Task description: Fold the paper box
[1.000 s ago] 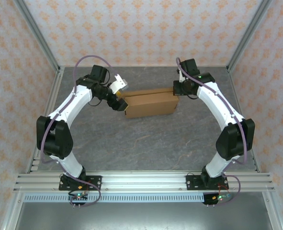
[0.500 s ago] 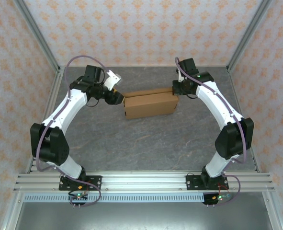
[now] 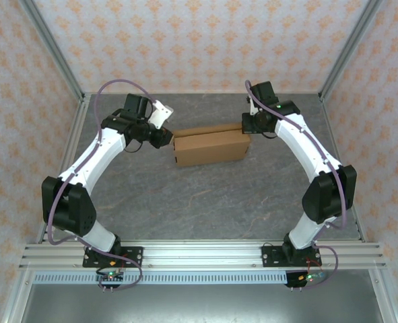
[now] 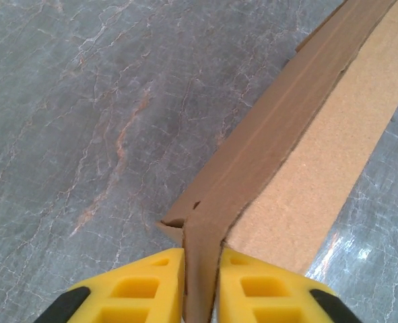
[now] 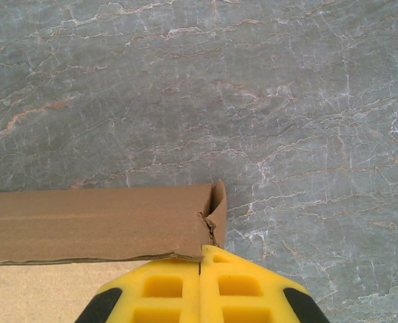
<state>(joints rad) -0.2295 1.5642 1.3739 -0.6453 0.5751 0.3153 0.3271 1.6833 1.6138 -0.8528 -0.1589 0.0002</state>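
Cardboard meets yellow fingers at both ends of the paper box (image 3: 209, 148), a shallow brown rectangle lying toward the far side of the grey marbled table (image 3: 205, 202), its long side running left to right between the two arms. From the overhead camera, the left gripper (image 3: 166, 136) sits at the box's left end and the right gripper (image 3: 248, 128) at its far right corner, both arms reaching inward from their bases at the near rail.

The left wrist camera shows the left gripper (image 4: 202, 259) pinching the box (image 4: 300, 168). Its yellow fingers (image 4: 145, 286) are clamped on either side of an upright flap (image 4: 252, 155), which runs away along the box's edge beside a paler panel.

In the right wrist camera, the right gripper (image 5: 200, 259) has its fingers (image 5: 158, 282) pressed together with no gap between them. Their tips touch the corner of the box (image 5: 91, 222), where a small bent tab (image 5: 217, 202) stands beside a ragged crease. Whether any sliver of cardboard is caught between those fingers cannot be told.
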